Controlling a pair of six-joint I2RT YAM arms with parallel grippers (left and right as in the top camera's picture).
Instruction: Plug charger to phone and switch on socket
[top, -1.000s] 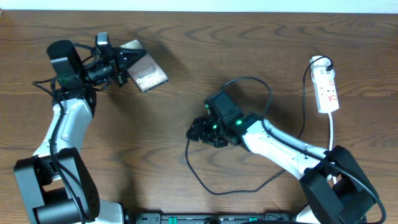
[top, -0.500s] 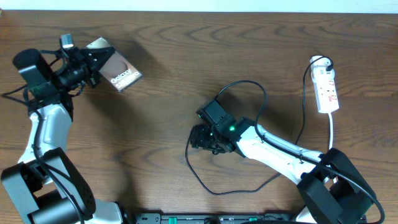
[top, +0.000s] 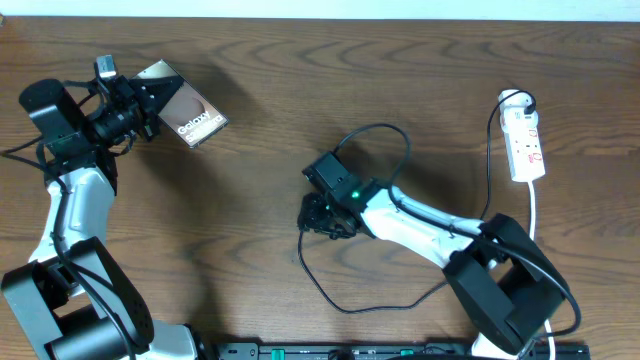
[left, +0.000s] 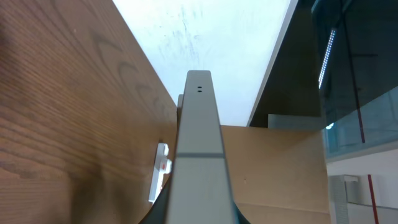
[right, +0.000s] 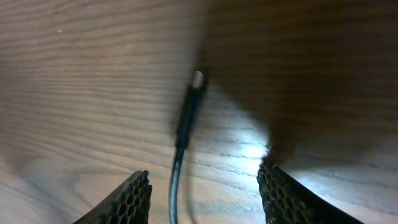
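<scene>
My left gripper (top: 150, 100) is shut on the phone (top: 190, 112) and holds it above the table at the far left, its "Galaxy" face up. In the left wrist view the phone's grey edge (left: 199, 155) runs up the middle, between the fingers. My right gripper (top: 318, 217) is open near the table's middle, low over the charger's plug tip (right: 194, 84). The black cable (right: 177, 168) lies between the two open fingers (right: 205, 199), untouched. The charger cable (top: 430, 180) loops across the table to the white socket (top: 526, 143) at the right edge.
The socket's white cord (top: 535, 215) runs down toward the right arm's base. The socket also shows small in the left wrist view (left: 159, 173). The cable's slack (top: 345, 300) curves near the front edge. A brown box and a glass wall stand beyond the table.
The left arm swung the phone to the far left during the last second and now holds still. The right gripper has moved left, along the cable toward the plug tip.
</scene>
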